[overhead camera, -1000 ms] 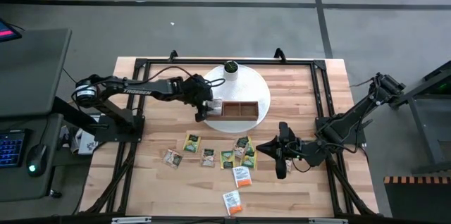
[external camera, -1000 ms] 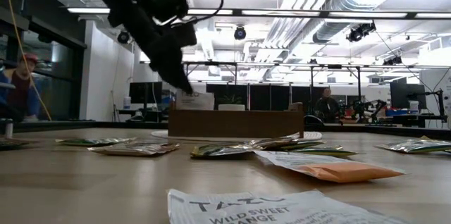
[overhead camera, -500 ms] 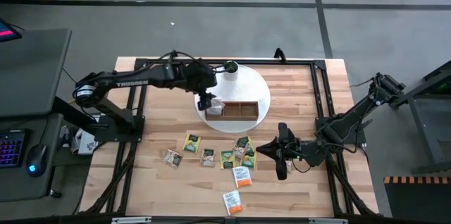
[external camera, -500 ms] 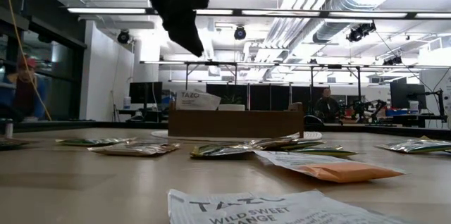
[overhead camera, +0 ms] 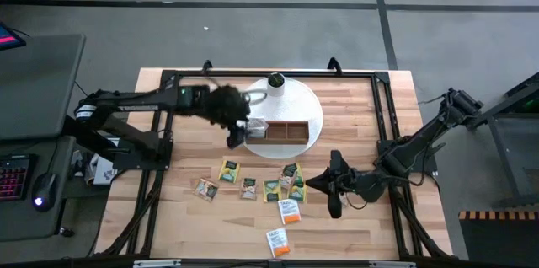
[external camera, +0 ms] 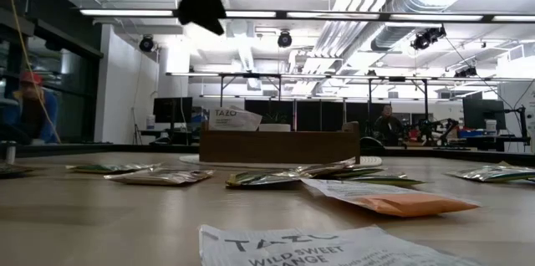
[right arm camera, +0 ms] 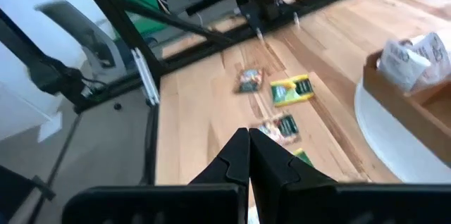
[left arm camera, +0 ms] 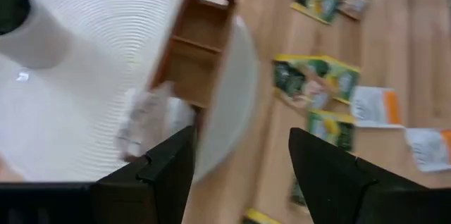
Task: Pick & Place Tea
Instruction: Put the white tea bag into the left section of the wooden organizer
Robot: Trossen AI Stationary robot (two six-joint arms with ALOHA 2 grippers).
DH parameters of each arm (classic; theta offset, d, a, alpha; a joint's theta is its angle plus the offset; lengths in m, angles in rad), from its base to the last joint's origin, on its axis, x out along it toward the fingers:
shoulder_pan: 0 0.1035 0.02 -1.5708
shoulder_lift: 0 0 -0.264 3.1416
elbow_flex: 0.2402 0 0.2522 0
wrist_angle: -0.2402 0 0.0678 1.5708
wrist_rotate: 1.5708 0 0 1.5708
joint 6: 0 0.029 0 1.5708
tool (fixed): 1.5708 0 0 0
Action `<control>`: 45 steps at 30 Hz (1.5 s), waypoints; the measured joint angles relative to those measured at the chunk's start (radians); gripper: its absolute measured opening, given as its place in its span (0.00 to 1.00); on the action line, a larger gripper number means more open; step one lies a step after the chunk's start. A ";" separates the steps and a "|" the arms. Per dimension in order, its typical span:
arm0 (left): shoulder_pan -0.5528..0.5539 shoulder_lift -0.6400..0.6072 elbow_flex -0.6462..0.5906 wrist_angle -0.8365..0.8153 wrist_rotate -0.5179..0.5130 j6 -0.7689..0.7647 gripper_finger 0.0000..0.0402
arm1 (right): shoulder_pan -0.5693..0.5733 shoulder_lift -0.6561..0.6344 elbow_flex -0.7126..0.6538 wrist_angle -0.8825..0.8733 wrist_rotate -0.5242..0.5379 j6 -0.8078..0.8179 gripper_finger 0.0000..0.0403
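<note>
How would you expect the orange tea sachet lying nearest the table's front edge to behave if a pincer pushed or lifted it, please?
The orange sachet lies almost flat on the wood, so it is probably light and would likely slide rather than roll or tip. In the low view it looks thin with a slight puff, so it probably bends when pinched by an edge. Its low profile may make lifting it awkward.

You had white sachets (overhead camera: 256, 125) standing tilted in the left end compartment of the wooden tray (overhead camera: 296, 132). Loose sachets (overhead camera: 283, 182) lay flat on the tabletop (overhead camera: 354, 116) in front of the tray: green and yellow ones clustered together, two orange-and-white ones (overhead camera: 289, 211) nearer the front edge, a tan one (overhead camera: 206, 188) leftmost.
</note>
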 joint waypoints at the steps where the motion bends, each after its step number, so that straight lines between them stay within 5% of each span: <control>1: -0.036 -0.002 -0.012 0.028 -0.018 -0.028 0.56 | -0.001 0.017 0.000 0.002 -0.004 0.010 0.00; 9: -0.309 0.017 -0.170 0.323 -0.176 -0.285 0.56 | -0.001 0.190 0.000 0.076 -0.056 0.082 0.00; 17: -0.466 0.110 -0.331 0.657 -0.267 -0.518 0.56 | 0.000 0.336 0.000 0.109 -0.110 0.159 0.00; 34: -0.528 0.414 -0.335 1.037 -0.189 -0.700 0.56 | 0.013 0.583 0.124 0.041 -0.255 0.219 0.00; 45: -0.528 0.475 -0.335 1.087 -0.184 -0.743 0.56 | 0.021 0.602 0.127 0.022 -0.250 0.245 0.00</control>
